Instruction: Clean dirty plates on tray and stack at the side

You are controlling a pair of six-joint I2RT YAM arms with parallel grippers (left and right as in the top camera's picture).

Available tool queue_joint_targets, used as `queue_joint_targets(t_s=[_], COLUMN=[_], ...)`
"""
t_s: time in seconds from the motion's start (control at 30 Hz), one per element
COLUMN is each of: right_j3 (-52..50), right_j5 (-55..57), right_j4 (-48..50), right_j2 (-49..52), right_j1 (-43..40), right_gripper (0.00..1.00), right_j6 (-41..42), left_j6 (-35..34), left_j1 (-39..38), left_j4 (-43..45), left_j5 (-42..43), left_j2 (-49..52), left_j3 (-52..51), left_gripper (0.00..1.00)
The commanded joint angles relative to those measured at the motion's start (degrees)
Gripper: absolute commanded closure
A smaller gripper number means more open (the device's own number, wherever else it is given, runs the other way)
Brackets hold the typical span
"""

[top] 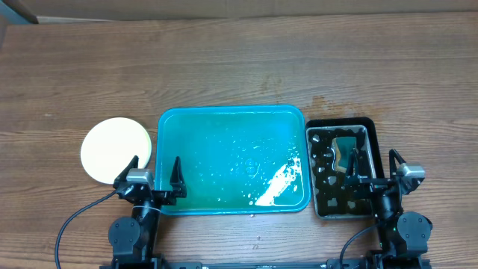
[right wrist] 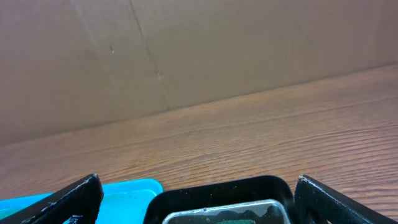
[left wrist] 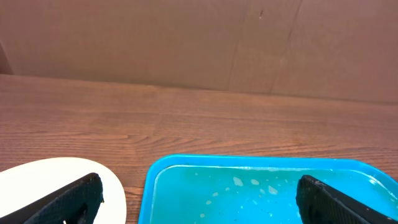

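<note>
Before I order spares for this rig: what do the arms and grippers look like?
Left arm and right arm are black with rounded joints. Left gripper and right gripper each have two black tapered fingers and a silver-grey block at the wrist. A thin black cable loops beside each base.

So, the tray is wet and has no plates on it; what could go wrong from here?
1. The open left tool hangs over the gap between the plate and the tray; a careless sideways move might knock the plate.
2. The open right tool stands over the black pan, which looks wet; going low could hit its rim and cause a splash.
3. Drops lie on the tray, so anything set there may slide.
</note>
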Motion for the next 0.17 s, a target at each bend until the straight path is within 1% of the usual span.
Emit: queue_joint_targets(t_s=[0.0, 0.13], right_j3=[-0.6, -0.6], right_j5=[-0.3, -0.3], right_j4=[0.5, 0.5], right_j2=[-0.6, -0.6], right_j1=[-0.2, -0.2], right_gripper=[0.0, 0.0], right_j6=[-0.4, -0.4], left_j6=[0.9, 0.9], left_j1=[-0.3, -0.3], left_j4=[-0.2, -0.2], left_j5=[-0.4, -0.4], left_j2=[-0.5, -0.5], left_j3=[-0.2, -0.2], left_gripper=[0.0, 0.0])
